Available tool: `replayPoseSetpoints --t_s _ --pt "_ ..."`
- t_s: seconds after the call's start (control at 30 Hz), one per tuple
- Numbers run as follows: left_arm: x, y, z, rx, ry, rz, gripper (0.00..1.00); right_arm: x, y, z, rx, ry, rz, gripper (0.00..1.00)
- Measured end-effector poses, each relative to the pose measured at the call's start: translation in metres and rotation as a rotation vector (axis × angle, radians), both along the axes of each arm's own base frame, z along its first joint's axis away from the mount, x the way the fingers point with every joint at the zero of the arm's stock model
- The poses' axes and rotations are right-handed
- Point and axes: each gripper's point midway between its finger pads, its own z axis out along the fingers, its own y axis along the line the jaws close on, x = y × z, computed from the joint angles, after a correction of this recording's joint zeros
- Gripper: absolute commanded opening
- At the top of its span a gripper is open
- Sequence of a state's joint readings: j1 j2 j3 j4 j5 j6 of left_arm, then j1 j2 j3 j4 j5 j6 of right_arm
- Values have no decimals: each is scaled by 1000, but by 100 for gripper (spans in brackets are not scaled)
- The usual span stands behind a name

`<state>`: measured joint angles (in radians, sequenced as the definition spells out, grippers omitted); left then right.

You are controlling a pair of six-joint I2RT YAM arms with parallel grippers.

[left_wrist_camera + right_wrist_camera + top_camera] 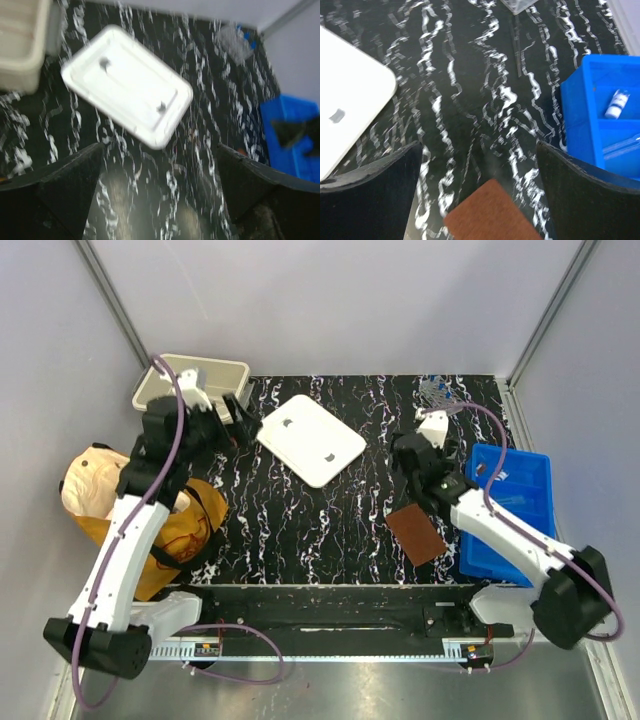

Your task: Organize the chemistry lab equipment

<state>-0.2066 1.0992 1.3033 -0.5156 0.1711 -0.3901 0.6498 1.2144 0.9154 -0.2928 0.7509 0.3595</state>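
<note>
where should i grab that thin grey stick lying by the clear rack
Grip the thin grey stick near its middle, coming straight down from above with the jaws across its width. It lies flat on the mat close by the clear rack, so nothing can slide under it. The open right gripper looks nearest.

Beyond the white lid, the clear rack is only a blurred smear. Left of the lid, the beige bin runs off the picture's edge.
</note>
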Motion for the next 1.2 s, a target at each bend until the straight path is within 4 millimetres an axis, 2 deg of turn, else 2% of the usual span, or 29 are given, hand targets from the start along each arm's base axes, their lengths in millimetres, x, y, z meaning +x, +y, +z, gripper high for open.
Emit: replayPoseSetpoints --t_s 0.13,0.23,0.3,0.43,0.57,0.8,0.87,0.97,1.2 --pt "-32 -20 -58 0 112 -118 99 41 -39 -21 -20 78 -87 96" --pt "-44 -37 -83 -14 181 -223 99 70 -66 -43 -24 159 -131 90" --pt "-49 -45 -91 -30 204 -274 99 88 -80 -57 -20 216 -147 84" --pt "-59 -57 -95 -62 199 -355 99 122 -95 -75 -9 292 -146 56" --pt "-70 -60 -93 -78 179 -395 99 149 -104 -97 7 372 -130 54" --pt "-72 -59 -83 -85 136 -391 99 160 -117 -139 26 523 -119 50" --pt "-69 -56 -84 -82 139 -370 99 159 -120 -148 31 559 -116 45" --pt "-63 -46 -87 -75 151 -311 99 163 -121 -157 41 585 -111 40" --pt "-60 -33 -85 -62 138 -243 96 165 -121 -168 59 623 -105 40"
